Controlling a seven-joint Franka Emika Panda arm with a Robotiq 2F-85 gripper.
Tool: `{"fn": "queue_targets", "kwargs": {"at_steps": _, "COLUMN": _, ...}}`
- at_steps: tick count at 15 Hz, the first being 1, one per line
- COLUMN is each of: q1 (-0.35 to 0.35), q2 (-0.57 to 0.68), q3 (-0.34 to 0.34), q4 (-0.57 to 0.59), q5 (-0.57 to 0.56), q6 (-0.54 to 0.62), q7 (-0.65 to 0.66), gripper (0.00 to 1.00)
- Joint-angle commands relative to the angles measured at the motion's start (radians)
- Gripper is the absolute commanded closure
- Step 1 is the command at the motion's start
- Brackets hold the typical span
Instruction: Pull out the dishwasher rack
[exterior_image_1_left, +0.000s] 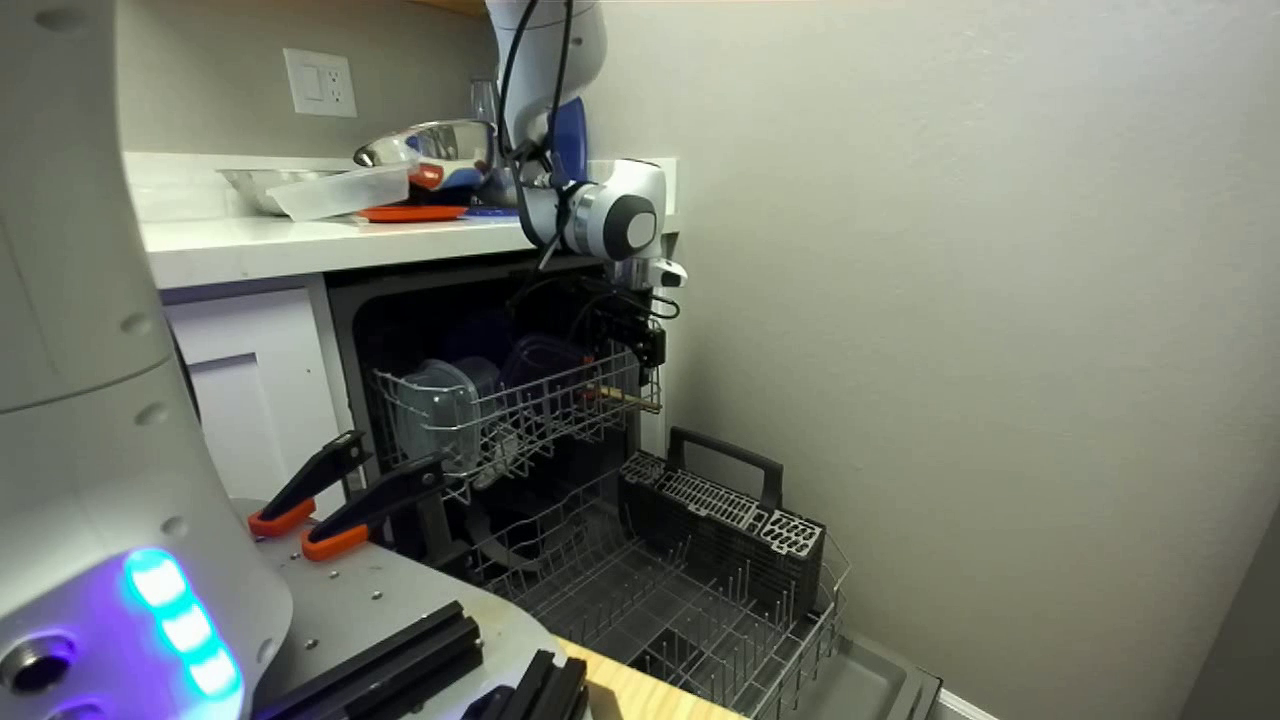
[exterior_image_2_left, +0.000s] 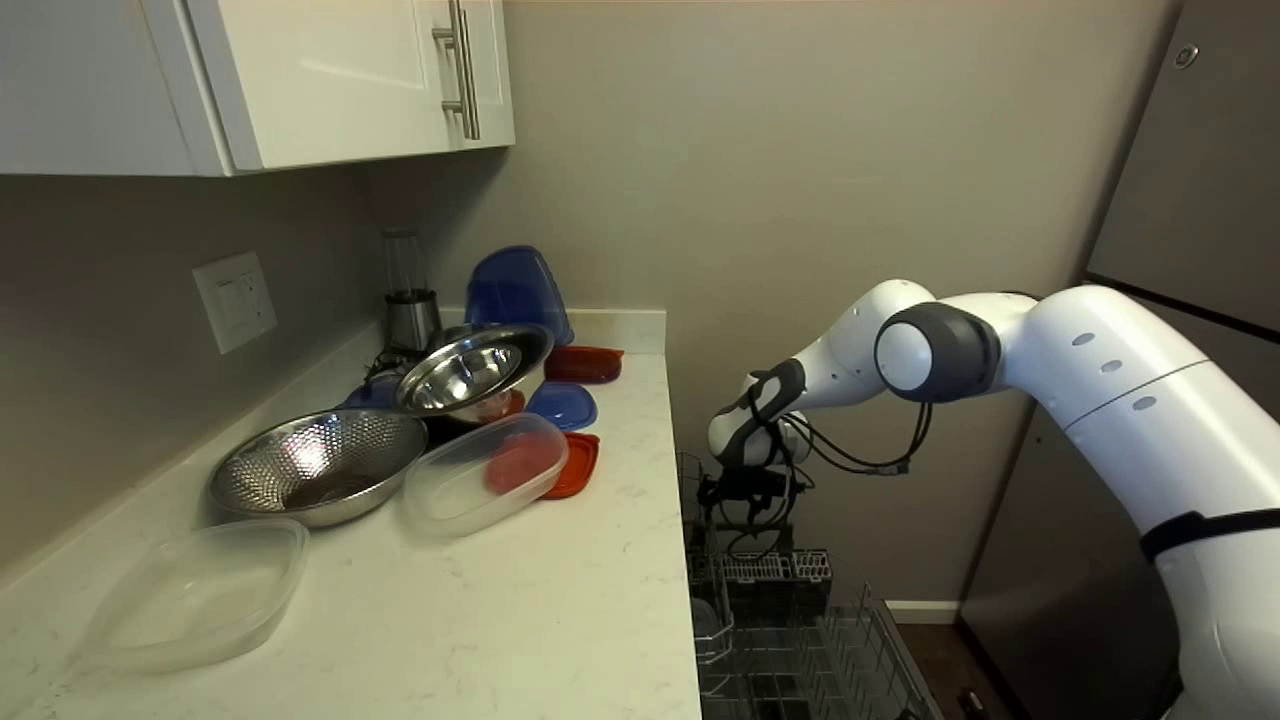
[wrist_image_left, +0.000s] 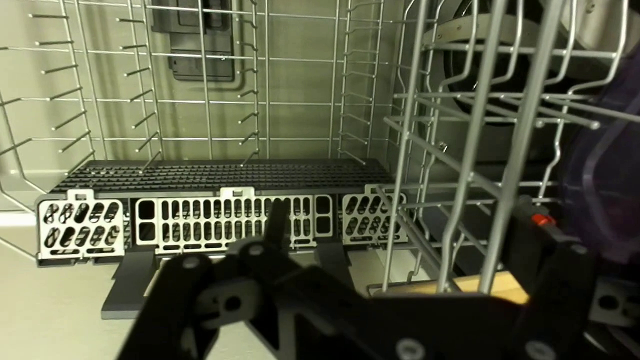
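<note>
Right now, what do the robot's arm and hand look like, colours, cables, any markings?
The arm is white and rounded, with dark grey joint covers, loose black cables and a black band. Cyan lights glow on its base. The hand is black and angular, with round screw heads.

The arm (exterior_image_2_left: 1060, 340) consists of smooth, rounded white links (exterior_image_2_left: 1180, 440) with dark grey joint covers (exterior_image_2_left: 965, 350), white circular caps (exterior_image_2_left: 904, 356), grey oval inserts (exterior_image_2_left: 1111, 366) and one black band (exterior_image_2_left: 1200, 533). Black cables (exterior_image_2_left: 888, 468) run along the outside of the links and form loose loops. The base (exterior_image_1_left: 110, 490) carries three cyan-lit indicators (exterior_image_1_left: 186, 629) with a violet-blue glow and a round, metal-rimmed port (exterior_image_1_left: 37, 665); the jaws are matte black linkages fastened with pale round screws (wrist_image_left: 410, 349).
</note>
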Motion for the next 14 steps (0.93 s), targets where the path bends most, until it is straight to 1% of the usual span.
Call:
{"fn": "queue_targets", "kwargs": {"at_steps": 1, "q1": 0.013, "q2": 0.003, "q3": -0.044, "q4": 0.013, "q5": -0.020, "q6": -0.031, "q7": 0.061, "gripper": 0.00}}
{"fn": "queue_targets", "kwargs": {"at_steps": 5, "q1": -0.002, "q2": 0.021, "q3": -0.053, "q4": 0.026, "q5": -0.014, "q6": -0.053, "q7": 0.068, "gripper": 0.00}}
{"fn": "queue_targets", "kwargs": {"at_steps": 8, "q1": -0.027, "q2": 0.066, "q3": -0.048, "q4": 0.058, "q5": -0.008, "q6": -0.067, "q7": 0.051, "gripper": 0.00}}
{"fn": "queue_targets", "kwargs": {"at_steps": 11, "q1": -0.042, "q2": 0.111, "q3": -0.069, "q4": 0.085, "q5": -0.012, "q6": -0.069, "q7": 0.059, "gripper": 0.00}}
{"fn": "queue_targets", "kwargs": {"at_steps": 14, "q1": -0.058, "q2": 0.124, "q3": -0.099, "q4": 0.093, "q5": -0.017, "q6": -0.072, "q7": 0.068, "gripper": 0.00}}
